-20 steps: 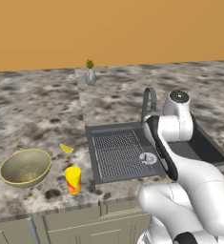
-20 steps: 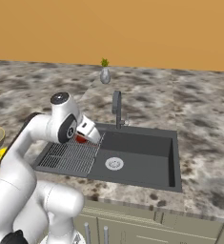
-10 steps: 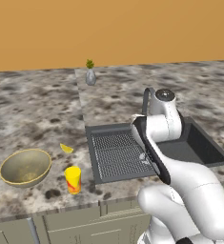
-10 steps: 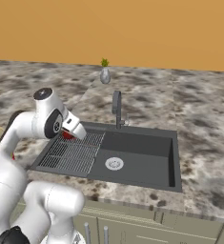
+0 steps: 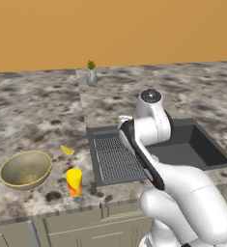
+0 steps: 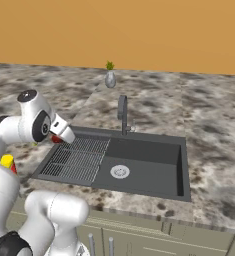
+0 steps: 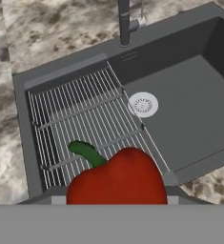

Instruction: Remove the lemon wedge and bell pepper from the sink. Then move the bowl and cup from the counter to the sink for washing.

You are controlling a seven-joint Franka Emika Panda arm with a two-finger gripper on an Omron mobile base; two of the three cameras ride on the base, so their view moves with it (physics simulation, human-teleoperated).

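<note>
The arm has swung left, fingers (image 6: pixel 57 138) clamped on one bell pepper (image 7: pixel 117 178) above the sink (image 7: pixel 189 90) rack; fingertips hidden

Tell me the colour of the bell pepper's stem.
Green, on the red bell pepper; clearest in the hand view.

A glossy red bell pepper (image 7: pixel 117 178) with a curved green stem sits at the bottom centre of the frame. Behind it, the dark grey rectangular sink (image 7: pixel 189 57) spans the frame: ribbed wire drainboard (image 7: pixel 80 124) at left, round pale drain (image 7: pixel 143 104) at centre, grey faucet (image 7: pixel 125 21) at top.
</note>
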